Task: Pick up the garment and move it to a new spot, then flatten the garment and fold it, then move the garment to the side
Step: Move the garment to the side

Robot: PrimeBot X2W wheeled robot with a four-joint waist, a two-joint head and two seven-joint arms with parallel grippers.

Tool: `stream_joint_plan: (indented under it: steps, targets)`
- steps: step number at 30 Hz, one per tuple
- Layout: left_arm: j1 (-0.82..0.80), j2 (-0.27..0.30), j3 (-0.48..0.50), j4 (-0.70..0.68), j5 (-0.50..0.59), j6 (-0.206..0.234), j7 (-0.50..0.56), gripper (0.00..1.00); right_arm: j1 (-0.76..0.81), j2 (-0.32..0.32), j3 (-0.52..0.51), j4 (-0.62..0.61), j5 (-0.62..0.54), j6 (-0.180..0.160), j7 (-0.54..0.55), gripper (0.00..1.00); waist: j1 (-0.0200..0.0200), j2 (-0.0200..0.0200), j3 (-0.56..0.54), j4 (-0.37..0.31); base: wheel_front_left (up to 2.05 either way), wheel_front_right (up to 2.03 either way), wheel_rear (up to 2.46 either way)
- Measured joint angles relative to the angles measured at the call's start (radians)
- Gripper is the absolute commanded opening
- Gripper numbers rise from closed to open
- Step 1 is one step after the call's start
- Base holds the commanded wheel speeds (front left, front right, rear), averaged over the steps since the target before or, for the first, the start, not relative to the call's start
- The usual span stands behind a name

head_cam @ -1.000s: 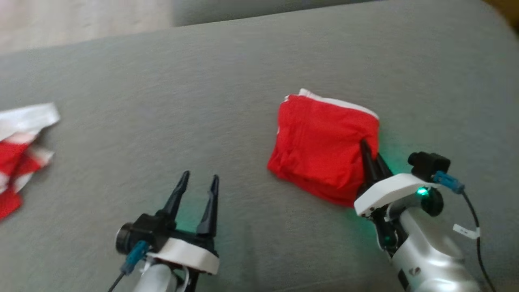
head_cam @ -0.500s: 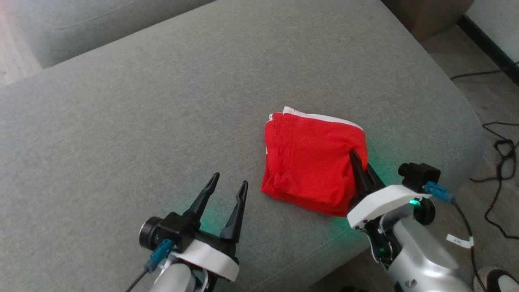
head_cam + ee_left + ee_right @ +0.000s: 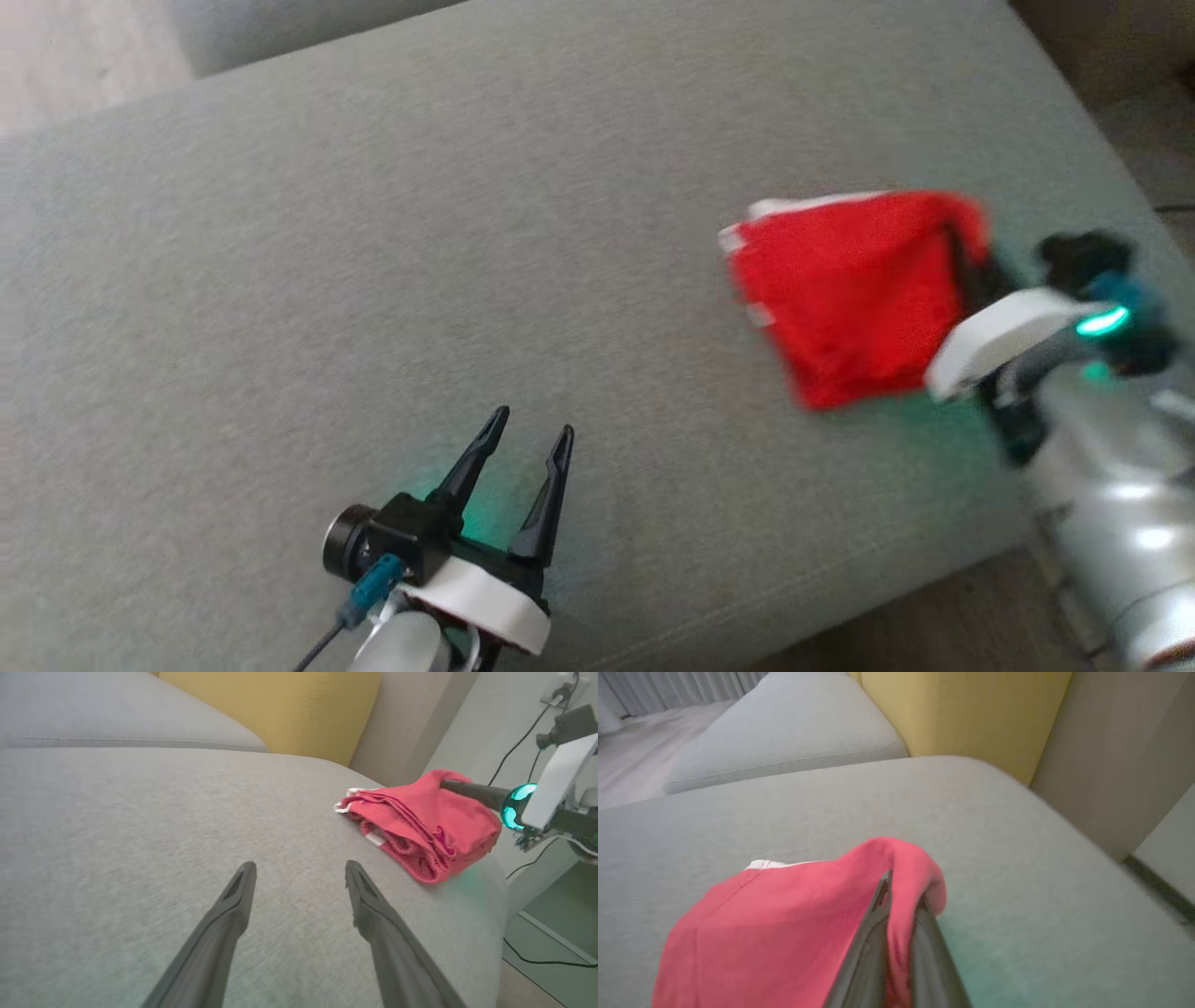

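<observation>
The garment [image 3: 850, 289] is a folded red bundle with a white edge, lying on the grey cushion [image 3: 392, 243] near its right end. My right gripper [image 3: 966, 257] is shut on the garment's right corner, and red cloth [image 3: 896, 891] is pinched between its two fingers. In the left wrist view the garment [image 3: 420, 821] sits at the cushion's far right with the right gripper's finger [image 3: 472, 792] reaching into it. My left gripper [image 3: 530, 422] stands open over bare cushion at the lower middle, well left of the garment, with nothing between its fingers.
The cushion's right edge [image 3: 1074, 121] drops to the floor close beside the garment. A yellow cushion [image 3: 962, 714] stands behind, with another grey seat [image 3: 784, 723] to its left. Cables [image 3: 528, 732] hang by the wall on the right.
The head camera has swung, shifting the whole picture. My right gripper, still shut on the garment's corner, has dragged the garment toward the cushion's right end. The left gripper stays open.
</observation>
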Motion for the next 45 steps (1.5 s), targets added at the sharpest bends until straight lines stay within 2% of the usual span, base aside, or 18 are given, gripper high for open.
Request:
stream_joint_plan:
  steps: [4, 12, 19, 20, 21, 26, 31, 34, 37, 39, 40, 41, 45]
  targets:
    - [0.000, 0.000, 0.018, -0.001, 0.008, 0.000, 0.000, 1.00, -0.090, -0.095, -0.016, 0.086, -0.050, 0.000, 0.026, 0.00, 0.0000, 0.0000, 0.021, 0.054, 0.00, 0.00, 0.00]
    - [-0.021, 0.001, 0.022, -0.014, 0.016, 0.000, 0.000, 1.00, -0.237, -0.232, -0.059, 0.211, -0.138, 0.000, 0.066, 0.00, 0.0000, 0.0000, 0.083, 0.133, 0.00, 0.00, 0.00]
    - [-0.043, 0.000, 0.034, -0.028, 0.021, 0.000, 0.000, 1.00, -0.287, -0.299, -0.122, 0.264, -0.204, 0.000, 0.065, 0.00, 0.0001, 0.0000, 0.120, 0.179, 0.00, 0.00, 0.00]
    - [-0.043, 0.000, 0.037, -0.028, 0.024, 0.000, 0.000, 1.00, -0.287, -0.306, -0.135, 0.269, -0.214, 0.000, 0.065, 0.31, 0.0000, 0.0000, 0.122, 0.182, 0.00, 0.00, 0.00]
    - [-0.043, 0.000, 0.041, -0.029, 0.025, 0.000, 0.000, 1.00, -0.287, -0.313, -0.156, 0.275, -0.218, 0.000, 0.065, 1.00, 0.0000, 0.0000, 0.125, 0.185, 0.00, 0.00, 0.00]
    - [-0.044, 0.000, 0.050, -0.028, 0.025, 0.000, 0.000, 1.00, -0.285, -0.331, -0.275, 0.297, -0.260, 0.000, 0.123, 1.00, 0.0001, 0.0000, 0.123, 0.191, 0.00, 0.00, 0.00]
    - [-0.043, 0.000, 0.067, -0.024, 0.022, 0.000, 0.000, 1.00, -0.271, -0.369, -0.407, 0.298, -0.366, 0.000, 0.108, 1.00, -0.0001, 0.0000, 0.094, 0.196, 0.00, 0.00, 0.00]
    - [-0.038, 0.000, 0.094, -0.025, 0.019, 0.000, 0.000, 1.00, -0.246, -0.336, -0.462, 0.264, -0.412, 0.000, 0.035, 1.00, -0.0001, 0.0000, 0.072, 0.198, 0.00, 0.00, 0.00]
    - [-0.033, -0.001, 0.129, -0.026, 0.019, 0.000, 0.000, 1.00, -0.219, -0.239, -0.486, 0.167, -0.434, 0.000, 0.005, 1.00, -0.0001, 0.0000, 0.048, 0.200, 0.00, 0.00, 0.00]
    - [-0.027, -0.001, 0.159, -0.027, 0.021, 0.000, 0.000, 1.00, -0.191, -0.155, -0.484, 0.045, -0.432, 0.000, 0.002, 1.00, -0.0001, 0.0000, 0.032, 0.203, 0.00, 0.00, 0.00]
    - [-0.027, -0.001, 0.159, -0.027, 0.021, 0.000, 0.000, 1.00, -0.191, -0.155, -0.484, 0.045, -0.432, 0.000, 0.002, 1.00, -0.0001, 0.0000, 0.032, 0.203, 0.00, 0.00, 0.00]
    - [-0.020, -0.001, 0.174, -0.029, 0.026, 0.001, 0.000, 1.00, -0.171, -0.112, -0.486, -0.028, -0.426, 0.000, 0.002, 1.00, -0.0002, 0.0000, 0.023, 0.206, 0.00, 0.00, 0.00]
    - [0.010, -0.001, 0.217, -0.028, 0.037, 0.030, 0.000, 1.00, -0.053, 0.026, -0.477, -0.251, -0.402, 0.000, -0.001, 1.00, -0.0002, 0.0000, -0.008, 0.226, 0.00, 0.00, 0.00]
